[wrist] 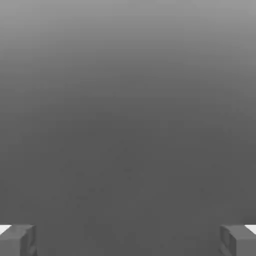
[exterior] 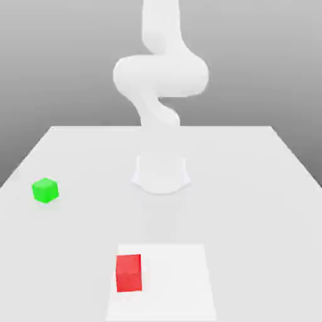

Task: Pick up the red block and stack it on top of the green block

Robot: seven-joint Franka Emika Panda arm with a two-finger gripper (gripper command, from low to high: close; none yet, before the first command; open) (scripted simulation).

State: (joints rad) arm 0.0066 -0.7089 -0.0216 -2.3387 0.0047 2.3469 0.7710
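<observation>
The red block (exterior: 129, 272) is a small bright red cube near the table's front edge, resting against a paler white rectangle (exterior: 176, 283). The green block (exterior: 45, 190) is a cube of similar size, standing alone on the table toward the exterior view's left and farther back. The two cubes are well apart. In the hand view my gripper (wrist: 128, 240) is open, its grey fingertips (wrist: 17, 240) spread wide with nothing between them and only plain grey background ahead.
The white arm (exterior: 160, 82) rises from its round base (exterior: 160, 173) at the table's middle and bends upward out of the picture. The white table (exterior: 251, 188) stretches wide on both sides, its far edge behind the base.
</observation>
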